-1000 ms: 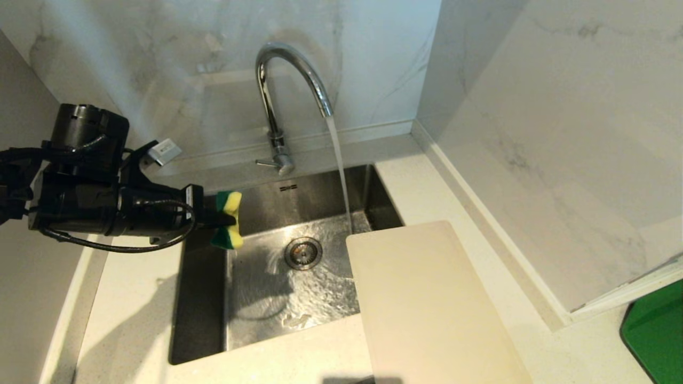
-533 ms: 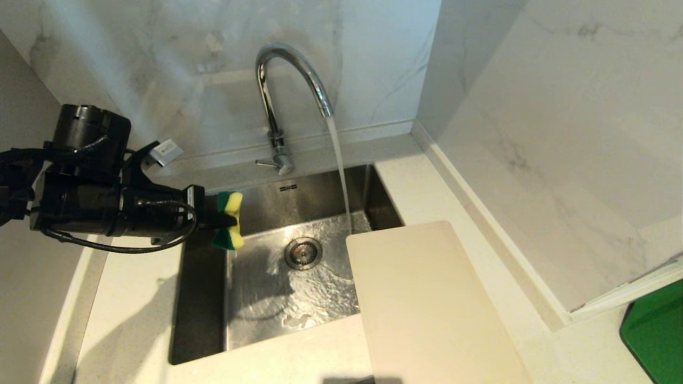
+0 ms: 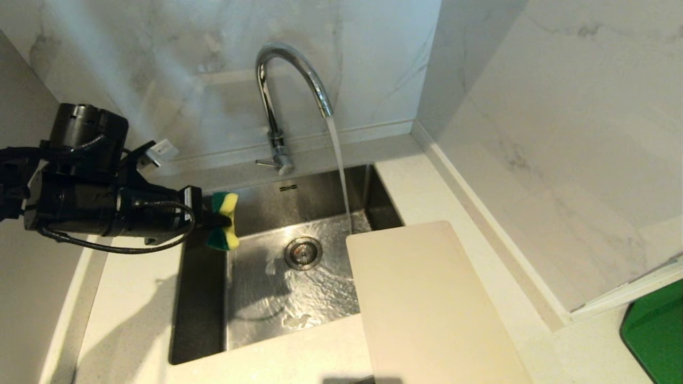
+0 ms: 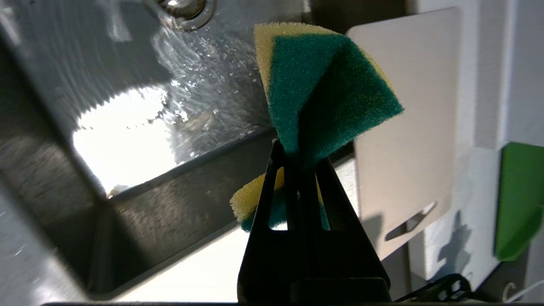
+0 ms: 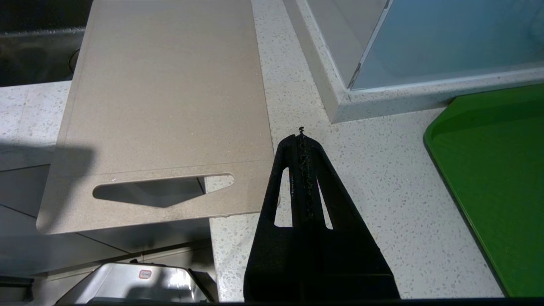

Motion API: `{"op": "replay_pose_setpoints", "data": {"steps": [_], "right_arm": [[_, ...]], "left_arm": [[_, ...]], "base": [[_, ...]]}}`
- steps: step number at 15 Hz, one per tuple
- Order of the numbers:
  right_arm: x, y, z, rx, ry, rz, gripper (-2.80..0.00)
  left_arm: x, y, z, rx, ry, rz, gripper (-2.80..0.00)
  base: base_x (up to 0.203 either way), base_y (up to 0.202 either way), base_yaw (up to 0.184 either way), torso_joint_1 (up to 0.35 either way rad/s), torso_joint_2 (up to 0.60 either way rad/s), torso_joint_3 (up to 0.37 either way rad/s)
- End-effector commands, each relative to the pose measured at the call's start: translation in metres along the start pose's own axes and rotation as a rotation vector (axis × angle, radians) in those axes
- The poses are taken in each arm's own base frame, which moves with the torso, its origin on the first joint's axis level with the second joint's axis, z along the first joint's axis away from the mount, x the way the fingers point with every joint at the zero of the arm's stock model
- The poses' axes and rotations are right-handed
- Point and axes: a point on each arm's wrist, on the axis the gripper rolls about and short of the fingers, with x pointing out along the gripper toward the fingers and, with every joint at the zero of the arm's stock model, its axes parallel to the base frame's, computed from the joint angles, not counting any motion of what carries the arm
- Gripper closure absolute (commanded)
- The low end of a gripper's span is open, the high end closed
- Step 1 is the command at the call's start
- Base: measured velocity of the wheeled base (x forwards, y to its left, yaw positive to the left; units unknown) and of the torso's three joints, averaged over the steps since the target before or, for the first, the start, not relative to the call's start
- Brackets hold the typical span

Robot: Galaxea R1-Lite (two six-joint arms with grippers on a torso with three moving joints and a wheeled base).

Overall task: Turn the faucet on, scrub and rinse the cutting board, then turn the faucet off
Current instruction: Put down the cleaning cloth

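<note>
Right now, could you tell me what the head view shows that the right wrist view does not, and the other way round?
Only the head view shows the faucet running into the sink, and the left gripper shut on the sponge over the sink's left edge. Only the right wrist view shows the right gripper, shut and empty above the counter, and the board's handle slot overhanging the counter's front edge. Both show the cutting board and the green tray.
</note>
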Motion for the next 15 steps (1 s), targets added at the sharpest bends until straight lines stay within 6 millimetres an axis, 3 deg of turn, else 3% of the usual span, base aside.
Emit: {"op": "replay_pose_setpoints", "data": {"steps": [1,7,12,15], "right_arm": [[0.000,0.000,0.000,0.002,0.002,0.000,0.00],[0.000,0.000,0.000,0.005,0.001,-0.003,0.00],[0.000,0.000,0.000,0.005,0.001,-0.004,0.00],[0.000,0.000,0.000,0.007,0.001,-0.004,0.00]], "left_arm": [[-0.004,0.001,-0.002,0.010,0.007,0.036,0.00],[-0.009,0.007,-0.004,0.116,0.037,0.154,0.00],[-0.015,0.033,-0.002,0.129,0.074,0.309,0.00],[-0.019,0.059,-0.002,0.073,0.103,0.388,0.00]], "base": [[0.000,0.000,0.000,0.000,0.00,0.000],[0.000,0.000,0.000,0.000,0.00,0.000],[0.000,0.000,0.000,0.000,0.00,0.000],[0.000,0.000,0.000,0.000,0.00,0.000]]}}
